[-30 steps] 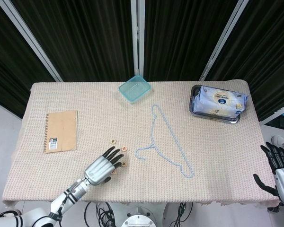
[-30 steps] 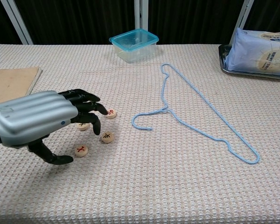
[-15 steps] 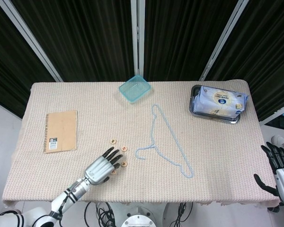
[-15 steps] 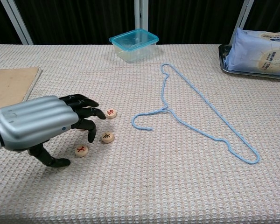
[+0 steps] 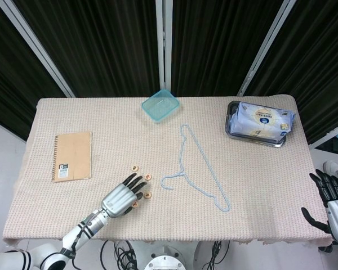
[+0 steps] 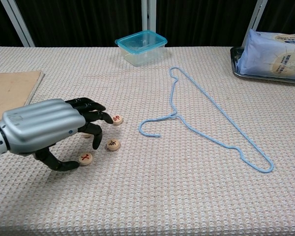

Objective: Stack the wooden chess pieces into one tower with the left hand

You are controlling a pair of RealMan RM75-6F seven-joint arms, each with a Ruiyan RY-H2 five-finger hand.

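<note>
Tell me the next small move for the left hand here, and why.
Probably close the thumb and a finger on the nearest chess piece. The left hand hovers over the loose pieces holding nothing, its thumb tip right beside that piece. All the visible pieces lie flat and apart, so no tower has been started.

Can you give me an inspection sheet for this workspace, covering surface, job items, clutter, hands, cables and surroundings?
Surface: beige woven cloth covers the table.
Job's things: round wooden chess pieces lie flat and apart, none stacked; one is partly hidden under the fingers.
Clutter: brown spiral notebook, teal plastic container, light blue wire hanger, metal tray holding a white packet.
Hands: left hand spread over the pieces, thumb at the nearest one, holding nothing; right hand open off the table's right edge.
Cables: dark cables below the front edge.
Surroundings: black curtains with pale frame bars.
</note>
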